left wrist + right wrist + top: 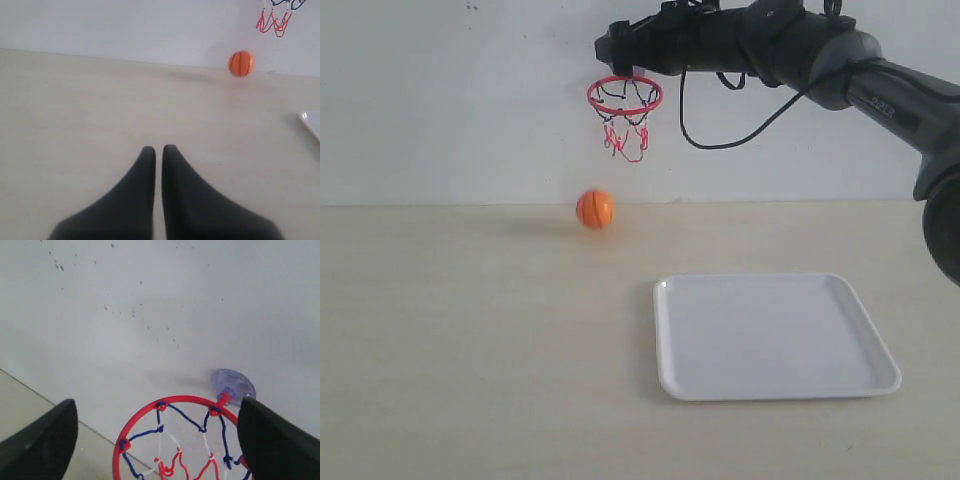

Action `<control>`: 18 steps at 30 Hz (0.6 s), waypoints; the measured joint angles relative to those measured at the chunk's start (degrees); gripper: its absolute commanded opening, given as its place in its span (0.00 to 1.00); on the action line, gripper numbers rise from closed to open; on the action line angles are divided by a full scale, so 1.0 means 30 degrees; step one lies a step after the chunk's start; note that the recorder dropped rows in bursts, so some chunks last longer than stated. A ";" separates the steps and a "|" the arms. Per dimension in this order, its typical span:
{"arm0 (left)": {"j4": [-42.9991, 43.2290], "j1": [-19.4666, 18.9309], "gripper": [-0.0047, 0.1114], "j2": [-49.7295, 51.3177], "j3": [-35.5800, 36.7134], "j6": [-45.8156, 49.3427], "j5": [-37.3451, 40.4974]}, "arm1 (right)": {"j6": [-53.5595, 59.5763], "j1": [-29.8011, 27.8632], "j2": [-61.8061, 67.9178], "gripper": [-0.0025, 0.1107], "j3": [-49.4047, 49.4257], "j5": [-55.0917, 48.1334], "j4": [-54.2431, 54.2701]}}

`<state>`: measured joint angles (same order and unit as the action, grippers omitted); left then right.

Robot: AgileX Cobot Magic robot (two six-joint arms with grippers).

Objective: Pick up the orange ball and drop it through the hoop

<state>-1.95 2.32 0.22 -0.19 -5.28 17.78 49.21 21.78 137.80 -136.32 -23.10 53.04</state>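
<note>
In the exterior view, the black right arm reaches in from the right, high up. The right gripper is just above the hoop. The hoop is up on the white wall. It has a red ring and a net hanging down. A black cable hangs in a loop under the arm. The orange ball is low down at the back of the table, close to the wall. It is under the hoop and a little to the left. Nothing holds it. A white tray lies on the table nearer the front and to the right, well apart from the ball.

In the left wrist view, the left gripper is low over the bare table. Its two black fingers are pressed almost together, with only a thin gap, and nothing is in them. The orange ball is far off by the wall. The end of the net hangs above it. A corner of the white tray peeks in at the side.

In the right wrist view, the right gripper is spread wide. One finger is on each side of the hoop, and it holds nothing. The net has blue, red and white strings. A clear suction cup sticks the hoop to the wall, which has tiny dark specks
</note>
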 measured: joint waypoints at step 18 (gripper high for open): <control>0.0000 0.0000 0.08 0.0000 0.0000 0.0000 0.0000 | -0.5576 -0.3570 -0.0926 0.17 0.0000 -1.4983 -0.4165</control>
<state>-1.95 2.32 0.22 -0.19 -5.28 17.78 32.48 11.07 135.02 -136.32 -68.05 40.55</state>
